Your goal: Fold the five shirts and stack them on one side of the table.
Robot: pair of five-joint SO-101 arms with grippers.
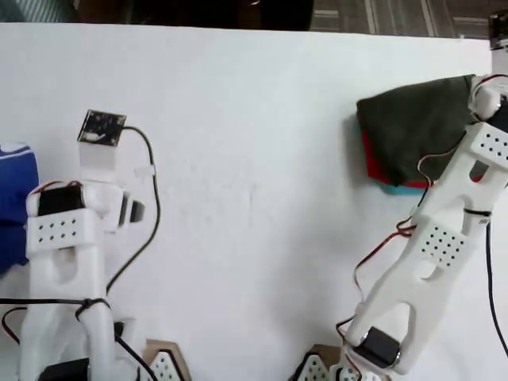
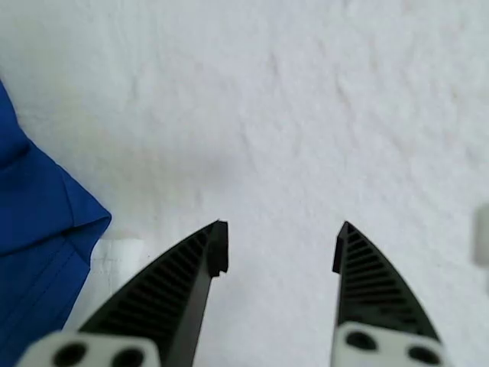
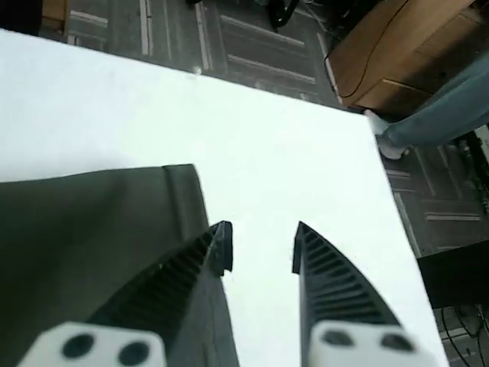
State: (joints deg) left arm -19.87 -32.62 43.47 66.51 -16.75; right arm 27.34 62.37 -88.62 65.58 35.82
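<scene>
Gaping wide and holding nothing, the left gripper (image 2: pixel 280 246) hangs over bare table (image 1: pixel 254 95) with the blue shirt (image 2: pixel 30 222) just beside it, which reads as a stance for taking that shirt next, since it lies loose at the left edge, well apart from the others. The right gripper (image 3: pixel 261 246) has its fingers parted more narrowly, also empty, one finger over the rim of the dark shirt (image 3: pixel 84 245) and the other over white table, likely because that shirt has been laid down and needs no grip. The dark shirt (image 1: pixel 413 127) tops a stack at the right side, with a red shirt (image 1: pixel 369 163) and a teal shirt (image 1: pixel 393 189) peeking out beneath, so this side seems chosen for stacking. From the overhead camera the right arm crosses the stack's near corner and covers it, so how squarely the layers sit there cannot be told, nor whether another layer lies between them. The blue shirt (image 1: pixel 12 198) is cut off by the frame and partly behind the left arm, so its full spread and whether it is folded are unclear
</scene>
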